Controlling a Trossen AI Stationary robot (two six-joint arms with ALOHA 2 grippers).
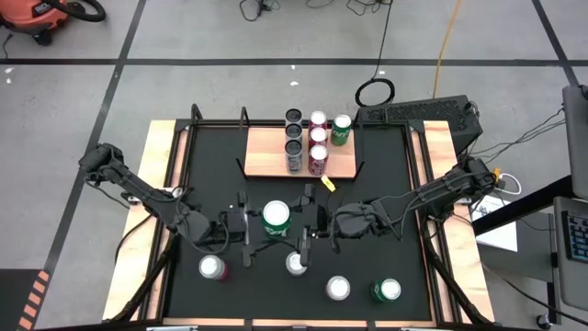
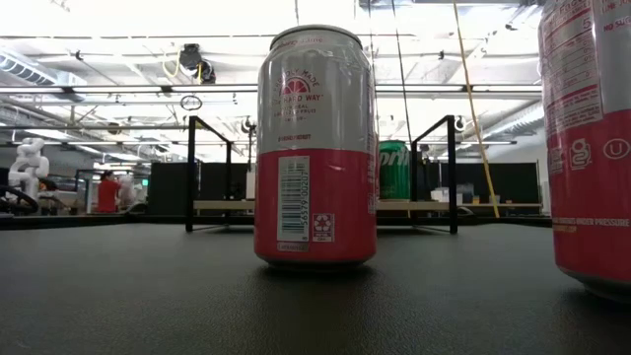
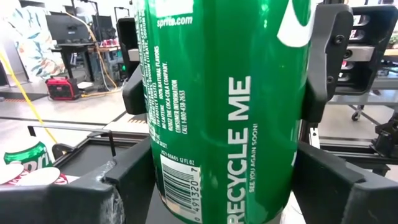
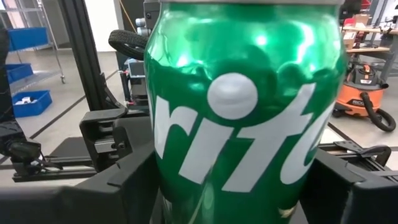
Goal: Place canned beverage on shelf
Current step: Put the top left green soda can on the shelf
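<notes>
1. The held can (image 1: 277,217) is showing green with white lettering, a white barcode panel and a silver-white top.
2. The grippers, left (image 1: 246,226) and right (image 1: 307,221), are showing black.
3. The mat (image 1: 386,193) is showing black, edged by pale wood strips (image 1: 154,184).
4. The shelf (image 1: 266,152) is showing light brown; on it are standing three black cans (image 1: 294,133), three pink-red ones (image 1: 318,147) and a green one (image 1: 342,129).
5. Near the mat's front edge, one can (image 2: 315,148) is showing silver above red.
</notes>
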